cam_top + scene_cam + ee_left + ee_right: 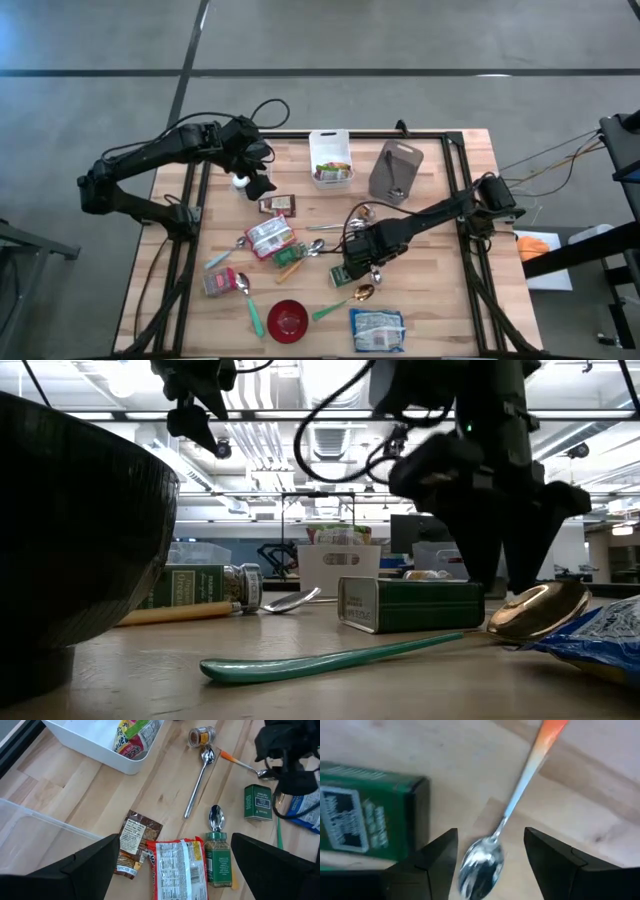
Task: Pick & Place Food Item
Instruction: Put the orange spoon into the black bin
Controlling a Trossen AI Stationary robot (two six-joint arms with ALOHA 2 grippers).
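Observation:
A green tin [365,822] lies on its side on the wood table, also seen as the green tin [410,605] in the low view. Right beside it lies a metal spoon [512,805] with an orange handle. My right gripper [490,855] points down over the spoon, half open and closing, one finger on either side of the spoon's bowl [480,865], close to the tin and touching neither. My left gripper [175,880] hangs open above the table's far left part, over a red noodle packet [180,867] and a brown packet [134,845]. A white bin [330,158] holds food packets.
A spice jar [218,865], a small jar [202,736] and a plain spoon [199,780] lie mid-table. Near the front are a red bowl [288,320], a gold spoon with a green handle [330,658] and a blue-white packet [377,330]. A grey holder [395,170] stands at the back.

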